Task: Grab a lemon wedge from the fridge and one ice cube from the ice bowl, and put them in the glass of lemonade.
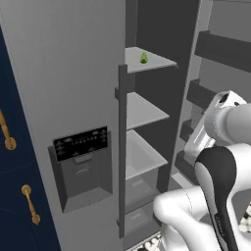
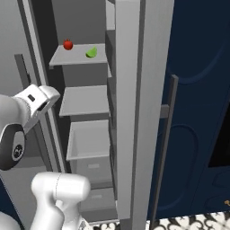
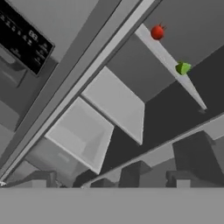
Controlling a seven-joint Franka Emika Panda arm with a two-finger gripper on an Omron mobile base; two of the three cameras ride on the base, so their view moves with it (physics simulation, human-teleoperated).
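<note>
The fridge (image 1: 59,73) stands with its right door swung open. On its top shelf lies the lemon wedge (image 1: 143,58) (image 2: 91,53) (image 3: 183,68), small and yellow-green, close to the shelf's front edge. My gripper's white hand (image 2: 38,102) (image 1: 220,115) hovers outside the compartment, well below and in front of that shelf, pointing in at the shelves. Its fingertips are hidden, and nothing sits in front of the hand camera, so it is open and holds nothing. The ice bowl and the glass of lemonade are out of view.
A small red fruit (image 2: 68,44) (image 3: 157,32) sits at the back of the same shelf. Below are a bare middle shelf (image 1: 144,110) and a drawer (image 1: 139,162). The open door's bins (image 1: 220,49) stand on the right. Navy cabinets (image 2: 197,90) flank the fridge.
</note>
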